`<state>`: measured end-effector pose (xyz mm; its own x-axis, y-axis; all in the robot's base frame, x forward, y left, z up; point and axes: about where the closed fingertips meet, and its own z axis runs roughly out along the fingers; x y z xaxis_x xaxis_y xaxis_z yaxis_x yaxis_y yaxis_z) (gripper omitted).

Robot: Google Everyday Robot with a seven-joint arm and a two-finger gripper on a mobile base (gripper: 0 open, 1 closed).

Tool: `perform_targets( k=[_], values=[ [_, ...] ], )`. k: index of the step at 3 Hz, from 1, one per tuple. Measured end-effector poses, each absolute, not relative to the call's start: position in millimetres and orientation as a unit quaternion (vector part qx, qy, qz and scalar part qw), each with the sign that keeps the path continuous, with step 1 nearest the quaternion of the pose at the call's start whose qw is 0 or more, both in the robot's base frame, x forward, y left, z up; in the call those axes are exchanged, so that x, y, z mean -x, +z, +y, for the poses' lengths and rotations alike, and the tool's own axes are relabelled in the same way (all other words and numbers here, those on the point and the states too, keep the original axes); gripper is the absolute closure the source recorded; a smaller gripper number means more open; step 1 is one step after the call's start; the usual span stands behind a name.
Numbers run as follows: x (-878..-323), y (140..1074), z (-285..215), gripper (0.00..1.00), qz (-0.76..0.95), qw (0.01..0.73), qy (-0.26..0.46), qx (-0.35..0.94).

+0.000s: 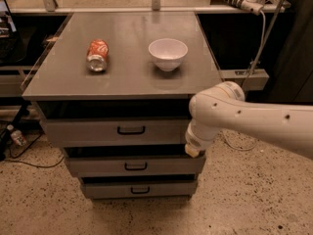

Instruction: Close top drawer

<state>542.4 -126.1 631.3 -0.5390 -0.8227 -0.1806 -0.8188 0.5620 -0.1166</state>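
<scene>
Grey steel fills the scene: a three-drawer cabinet [54, 131] with the robot's white arm [254, 124] reaching in from the right. The arm runs nearly level across the cabinet's right side, bends at a rounded joint beside the tabletop [122, 80] corner, then turns down. The gripper [191, 150] sits at the right end of the top drawer [88, 131], against the lower edge of its front and just above the middle drawer [98, 166]. Whether the gripper is parted or closed is hidden from this angle, and nothing is seen held in it.

The top drawer lies directly under the tabletop, its front standing out with a dark gap above it. Its black handle [131, 130] is at centre, well left of the gripper. The bottom drawer [107, 190] carries the same kind of handle.

On the tabletop a red can [97, 55] lies on its side with white script on its label, too small to read. A white bowl [167, 53] stands upright to its right, apart from it.

Speckled floor [54, 207] lies open before the drawers. At the far left a small bottle [17, 136] lies on the floor near a black cable [29, 163].
</scene>
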Motion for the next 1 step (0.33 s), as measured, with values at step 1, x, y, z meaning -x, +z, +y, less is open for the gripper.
perform_targets(
  k=[1],
  values=[
    [-456.8, 633.8, -165.4, 1.0, 0.912, 0.056, 0.0, 0.407]
  ],
)
